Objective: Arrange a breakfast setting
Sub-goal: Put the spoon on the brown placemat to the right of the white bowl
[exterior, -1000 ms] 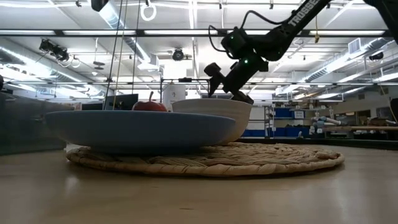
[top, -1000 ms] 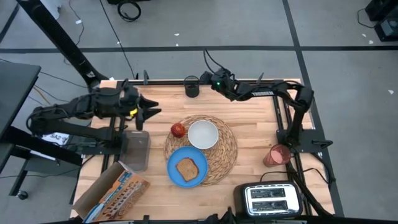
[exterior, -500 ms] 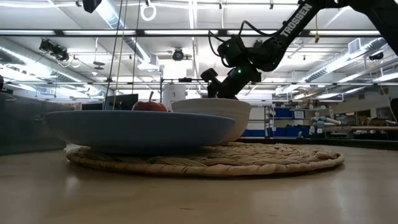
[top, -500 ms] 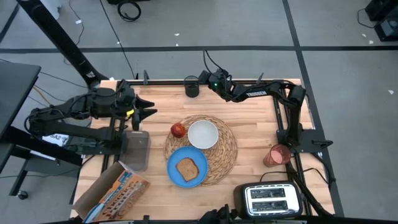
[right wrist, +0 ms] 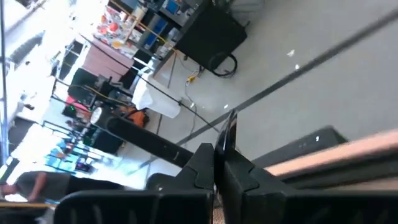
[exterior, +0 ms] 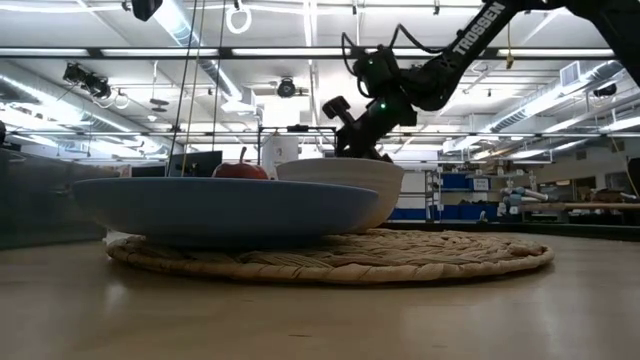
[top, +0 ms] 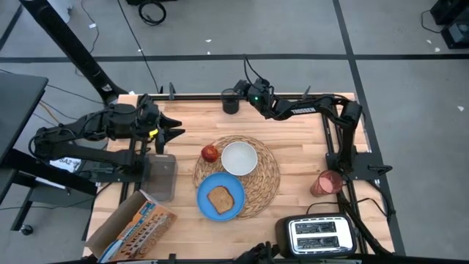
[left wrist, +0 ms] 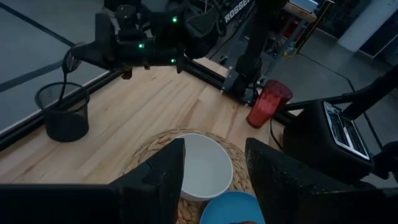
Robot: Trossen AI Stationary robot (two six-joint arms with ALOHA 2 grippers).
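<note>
A round woven placemat [top: 267, 180] carries the blue plate [top: 209, 207] with a toast slice [top: 220, 198], the white bowl [top: 239, 158] and the red apple [top: 210, 152]. The red cup [top: 326, 182] stands at the right edge. At the far edge a metal spoon [left wrist: 64, 84] stands upright in a small black mesh cup [top: 230, 103]. My right gripper [top: 240, 93] is over that cup, shut on the spoon. My left gripper [top: 178, 130] hovers open at the table's left, clear of everything. My right gripper pinches the spoon's upper end [right wrist: 231, 127] between its two fingers, and a short length of thin metal sticks out past the fingertips. The fingers come roughly level from the table's right and lie across the spoon. The spoon hangs upright, its lower end [left wrist: 61, 99] inside the black cup.
A silver toaster [top: 316, 235] sits at the near right corner. A cardboard box [top: 132, 227] and a grey container [top: 163, 176] lie at the near left. Bare wood shows between the placemat and the far edge.
My right gripper has shut on the spoon over the black cup. It dipped toward the cup, then rose a little.
</note>
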